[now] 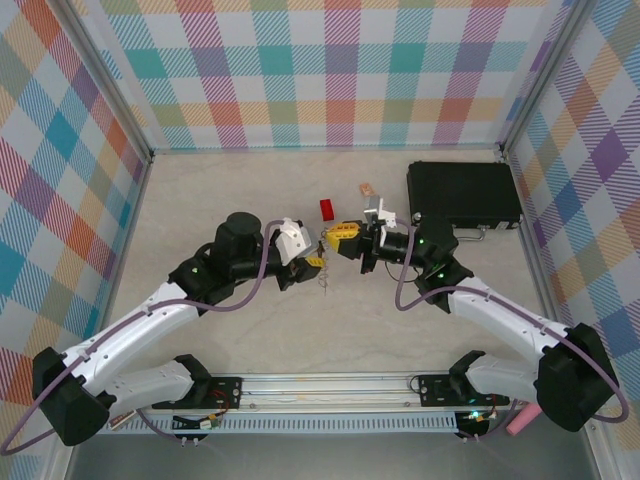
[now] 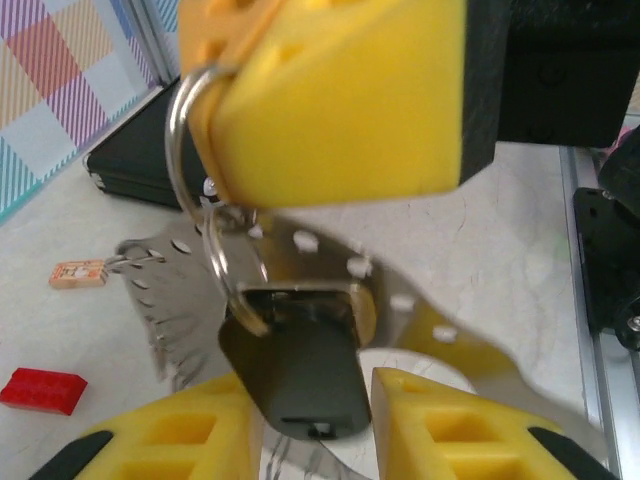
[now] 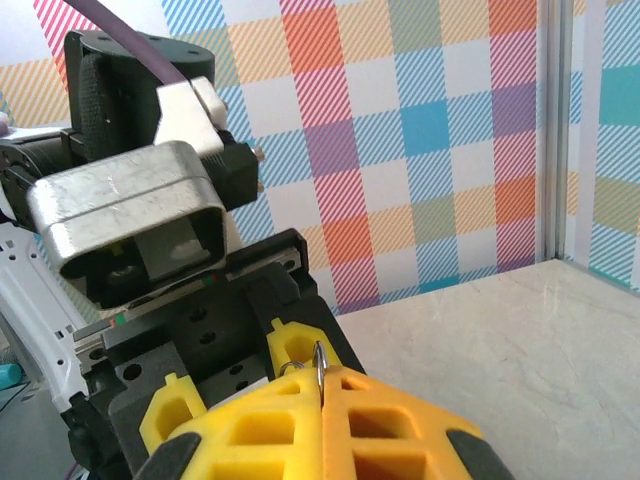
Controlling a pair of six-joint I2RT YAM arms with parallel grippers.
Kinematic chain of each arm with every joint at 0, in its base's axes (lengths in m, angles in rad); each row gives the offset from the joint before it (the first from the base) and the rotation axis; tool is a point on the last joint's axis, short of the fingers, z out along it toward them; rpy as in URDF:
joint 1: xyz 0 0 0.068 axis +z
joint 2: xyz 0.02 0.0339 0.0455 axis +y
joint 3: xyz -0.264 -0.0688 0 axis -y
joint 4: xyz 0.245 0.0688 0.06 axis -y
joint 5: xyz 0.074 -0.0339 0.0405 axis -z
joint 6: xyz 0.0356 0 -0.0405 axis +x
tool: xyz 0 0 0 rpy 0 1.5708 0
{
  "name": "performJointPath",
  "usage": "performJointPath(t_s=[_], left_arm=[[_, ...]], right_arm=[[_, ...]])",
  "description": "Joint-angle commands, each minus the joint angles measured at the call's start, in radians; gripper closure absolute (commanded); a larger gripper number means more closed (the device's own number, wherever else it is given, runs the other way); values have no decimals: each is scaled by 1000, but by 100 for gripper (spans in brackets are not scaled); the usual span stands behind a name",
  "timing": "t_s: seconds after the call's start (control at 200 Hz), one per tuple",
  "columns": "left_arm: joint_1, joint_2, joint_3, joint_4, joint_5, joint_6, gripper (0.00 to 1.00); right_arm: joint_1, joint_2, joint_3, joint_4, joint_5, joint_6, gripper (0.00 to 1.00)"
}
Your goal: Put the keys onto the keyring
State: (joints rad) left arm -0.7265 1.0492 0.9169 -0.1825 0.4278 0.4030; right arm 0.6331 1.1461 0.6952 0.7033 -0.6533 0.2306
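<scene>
Just beside the red block (image 1: 327, 208), the right hand (image 3: 320, 390) pinches a wire loop (image 2: 185, 150) of the ring (image 2: 330, 262). The key (image 2: 300, 380) hangs from that loop, seemingly threaded already. The left hand (image 2: 310, 430) stands parted around its black head; its fingers are about to close again.

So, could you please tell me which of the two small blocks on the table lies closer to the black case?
The tan block: it sits just left of the black case, while the red block lies farther left.
</scene>
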Motion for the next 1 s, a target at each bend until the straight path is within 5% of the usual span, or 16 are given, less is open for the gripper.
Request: performJointPath(t_s=[0.0,0.25,0.595,0.995], left_arm=[[-5,-63,5,13,-1,-43,66],[42,-78,88,6,18,-156,66],[137,-4,77,289,233,-384,72],[151,41,90,227,312,-362,74]], right_arm=[[-10,-23,11,45,14,-15,100],[-15,-16,-4,25,3,-41,100],[-16,-11,7,35,-51,-30,100],[-20,-15,11,33,-49,-28,100]])
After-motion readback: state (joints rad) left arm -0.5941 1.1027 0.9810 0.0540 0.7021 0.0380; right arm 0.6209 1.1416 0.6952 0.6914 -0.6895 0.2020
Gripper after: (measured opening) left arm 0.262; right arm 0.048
